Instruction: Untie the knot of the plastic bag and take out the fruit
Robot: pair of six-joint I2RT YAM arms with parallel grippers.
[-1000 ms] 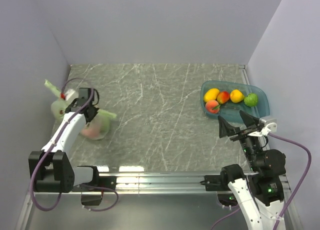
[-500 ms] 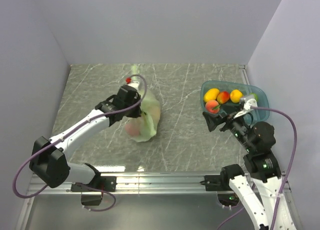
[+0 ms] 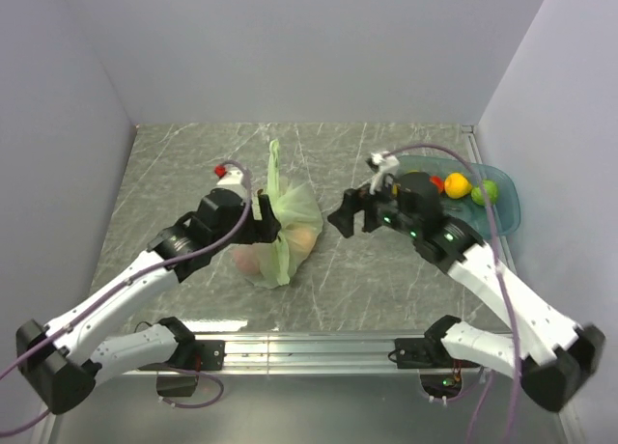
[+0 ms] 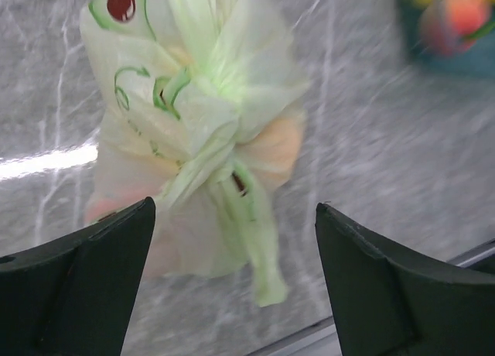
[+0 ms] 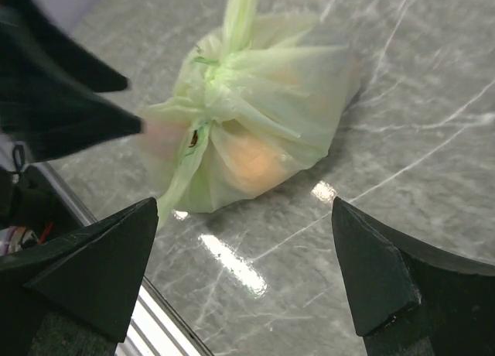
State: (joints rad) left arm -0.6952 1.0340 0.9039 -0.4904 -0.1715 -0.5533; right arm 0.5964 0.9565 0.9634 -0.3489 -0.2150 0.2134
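Mid-table lies the bag (image 3: 288, 234), tied shut. Its knot (image 4: 210, 143) sits on top with a green tail reaching toward the back wall, and pinkish fruit (image 5: 255, 166) shows through the film. The left pincer (image 3: 270, 222) hovers wide above the bag's left side, clamping nothing. The right pincer (image 3: 343, 215), equally wide, hovers just right of the bag, apart from it.

thin pale green plastic bag (image 3: 290, 222): translucent, crinkly, soft sheen | dark grey white-veined stone-look tabletop (image 3: 183, 164): smooth, glossy, mirrors light | blue plastic tray (image 3: 510, 212): translucent, smooth
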